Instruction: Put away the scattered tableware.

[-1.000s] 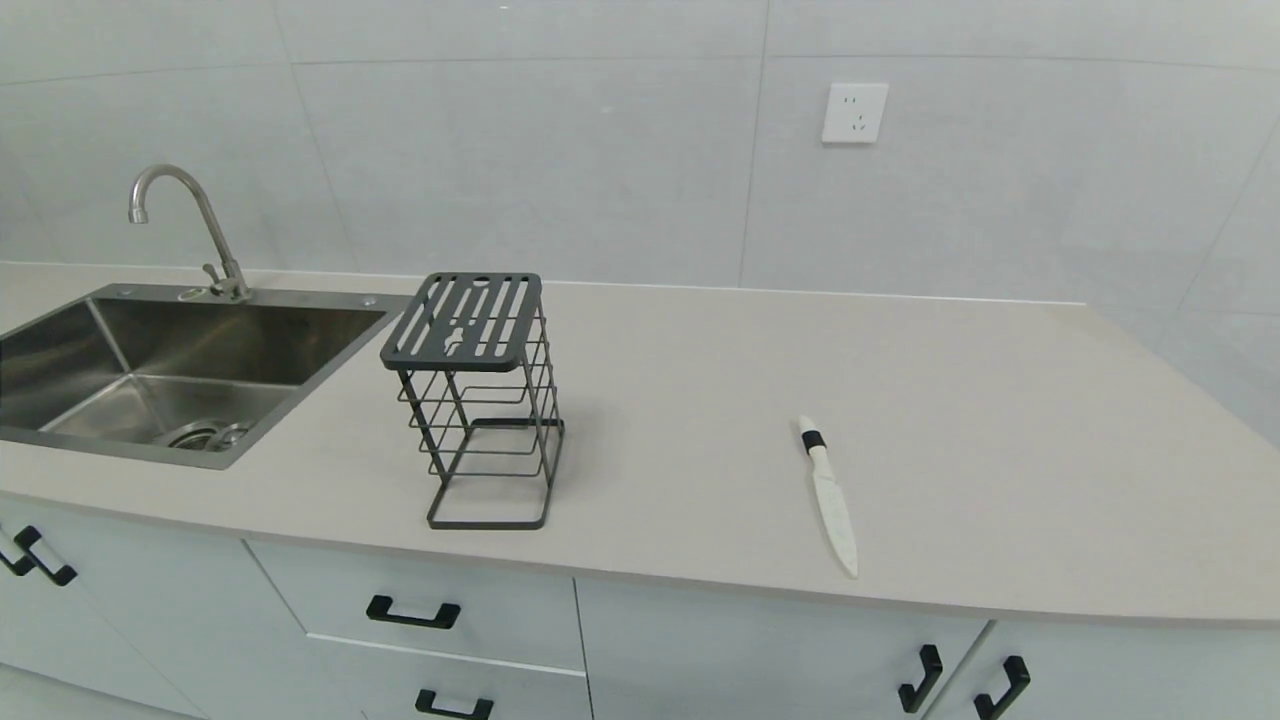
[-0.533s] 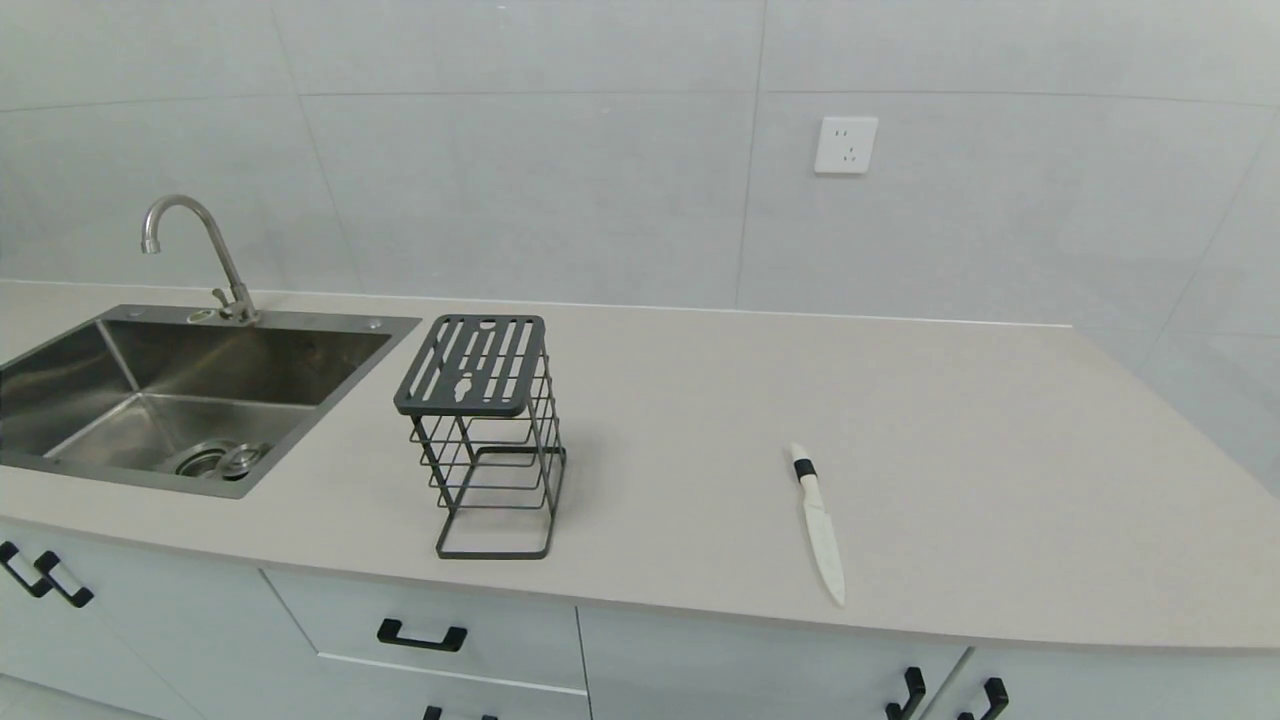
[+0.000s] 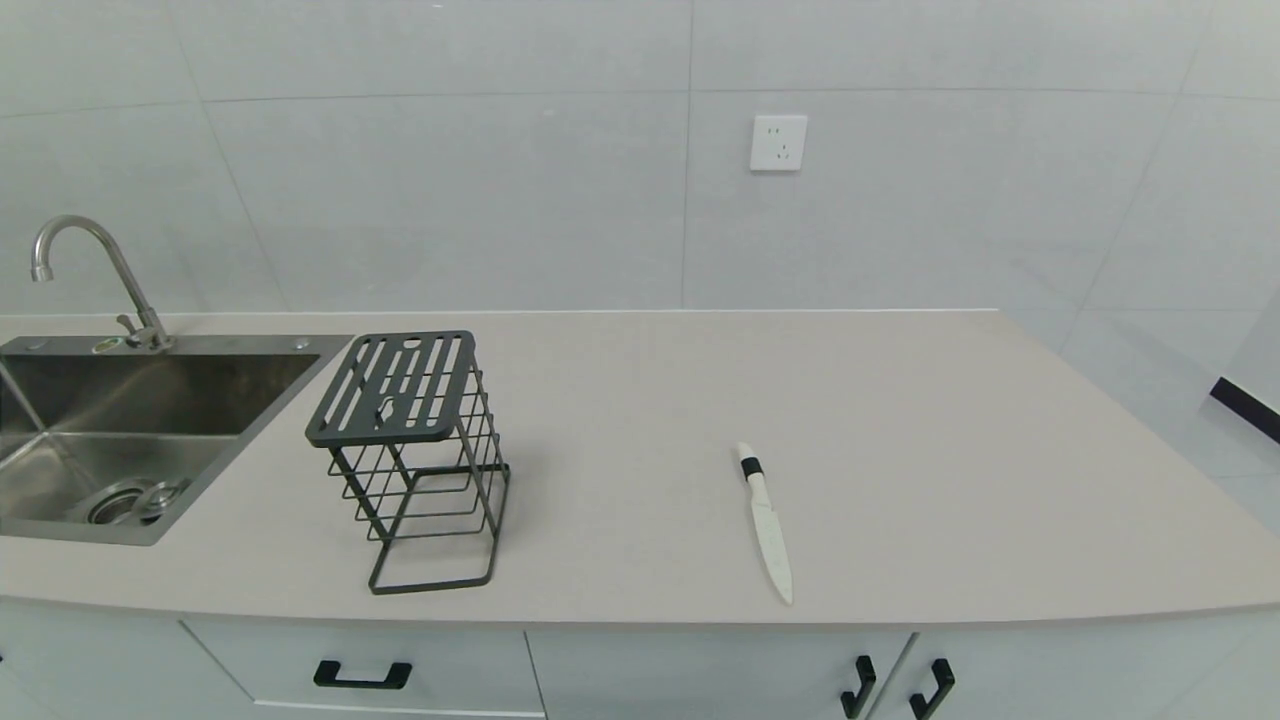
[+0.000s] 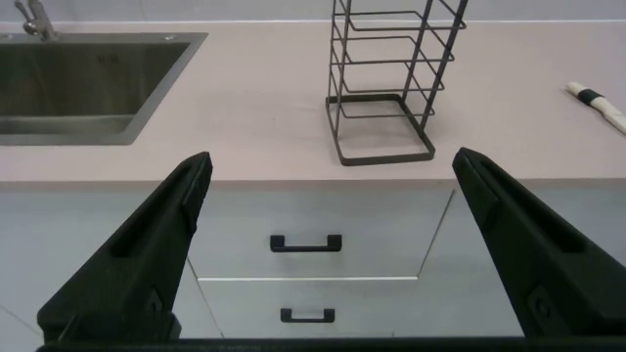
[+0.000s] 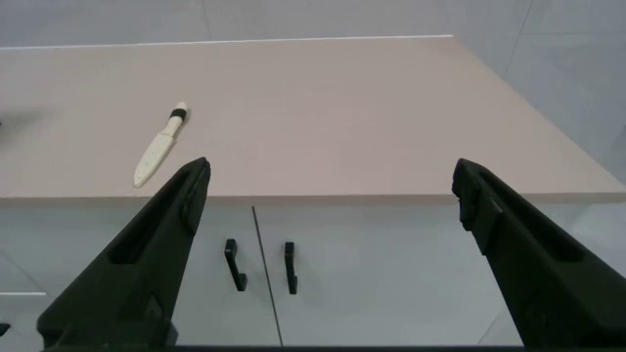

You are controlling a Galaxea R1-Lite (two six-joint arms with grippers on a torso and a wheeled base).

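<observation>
Left gripper (image 4: 333,161) and right gripper (image 5: 333,168) both gape wide, holding nothing, short of the front edge of the counter (image 3: 900,450). Beyond the right one lies the knife (image 3: 765,520), white with a black band, tip toward that edge, well apart from the wire rack (image 3: 410,460) ahead of the left.

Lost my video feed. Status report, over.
Left hand open, right hand open, both empty. Knife flat on counter, right of wire rack. Nothing blocking the knife.

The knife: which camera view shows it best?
Head view: the whole knife lies on the counter, seen from above. The right wrist view shows it whole but obliquely; the left wrist view, only its banded end.
</observation>
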